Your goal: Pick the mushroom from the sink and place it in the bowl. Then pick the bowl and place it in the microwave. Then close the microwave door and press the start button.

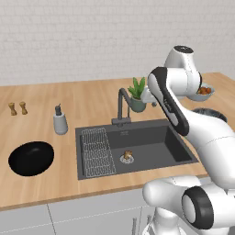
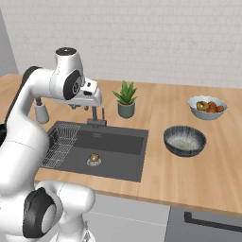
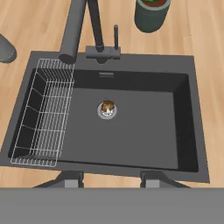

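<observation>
Fig.: approach to first pick. Mushroom (image 3: 107,106) sits on the drain at the sink (image 3: 131,140) floor, mid-basin, apart from the wire rack (image 3: 43,113). Tool (image 3: 112,177) hovers high above the basin, looking straight down, holding nothing; tips stand apart at a moderate gap, w/ room for the small cap. Bowl (image 1: 31,158) waits on the bench, right of sink. Likely best: center tips over mushroom, descend vertically, keep clear of faucet (image 3: 76,30) & rack, close gently just above the drain; the small, rounded mushroom may roll off-center.
</observation>
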